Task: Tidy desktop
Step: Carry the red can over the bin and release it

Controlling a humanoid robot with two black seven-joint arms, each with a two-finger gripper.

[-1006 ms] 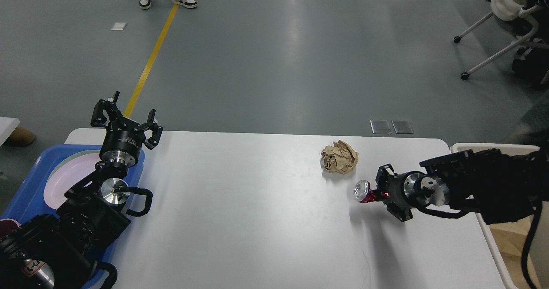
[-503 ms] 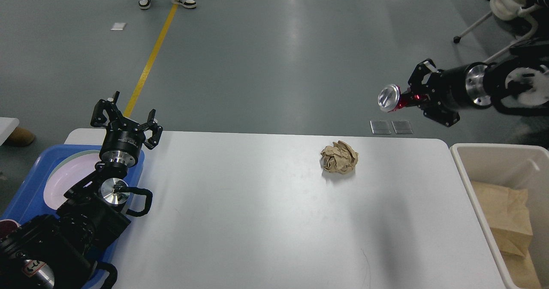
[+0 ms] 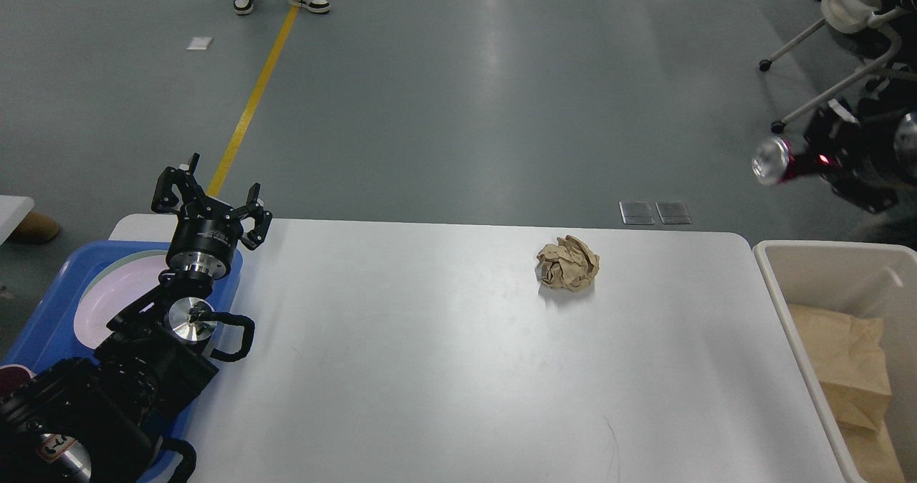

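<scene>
One desktop [image 3: 401, 368] fills the lower middle of the head view, its long axis running left to right and its far edge parallel to the top of the view. The surface is white, matte and smooth, with rounded far corners. A crumpled ball of brown paper [image 3: 567, 262] lies on it toward the far right, well apart from both arms. A blue tray [image 3: 43, 304] holding a pale plate [image 3: 118, 293] adjoins the left end; a beige bin [image 3: 824, 268] containing brown paper stands at the right end. The left gripper [image 3: 209, 195] is raised over the far left corner, fingers spread apart and holding nothing. The right gripper [image 3: 813, 162] (blurred) hangs beyond the bin over the grey floor, its fingers clamped on a red can [image 3: 776, 162] whose silver end faces left.
</scene>
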